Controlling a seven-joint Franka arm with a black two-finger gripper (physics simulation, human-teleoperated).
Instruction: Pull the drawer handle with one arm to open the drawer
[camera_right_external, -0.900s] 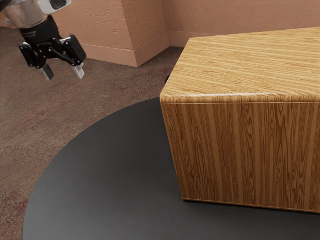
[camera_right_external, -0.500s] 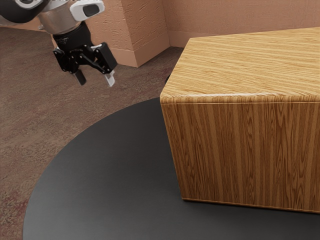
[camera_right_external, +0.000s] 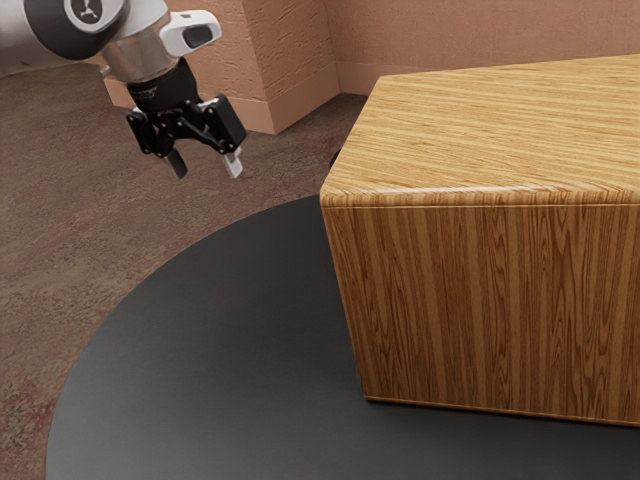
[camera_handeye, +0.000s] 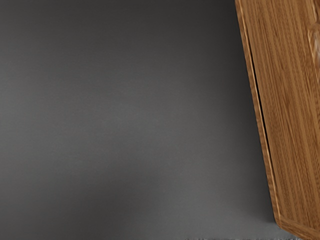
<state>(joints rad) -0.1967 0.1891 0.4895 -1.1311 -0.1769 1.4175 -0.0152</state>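
Observation:
A wooden cabinet (camera_right_external: 480, 250) with vertical grain stands on the round black table (camera_right_external: 220, 350), taking up the exterior view's right half. Its near faces are plain, with no handle showing on them. My black gripper (camera_right_external: 206, 166) hangs in the air to the cabinet's left, above the table's far edge, open, with nothing between its fingers. In the wrist view the cabinet (camera_handeye: 290, 110) lies beside the bare table top (camera_handeye: 125, 115). A thin dark seam (camera_handeye: 260, 120) runs along its face, and a rounded wooden bulge (camera_handeye: 316, 45) sits at the picture's edge.
Brown carpet (camera_right_external: 70, 220) surrounds the table. A tan textured wall with a jutting corner (camera_right_external: 280, 60) stands behind the arm. The table top between the gripper and the cabinet is bare.
My arm has carried the gripper toward the exterior view's right and slightly lower, closer to the cabinet. The fingers have stayed open. The cabinet has not moved.

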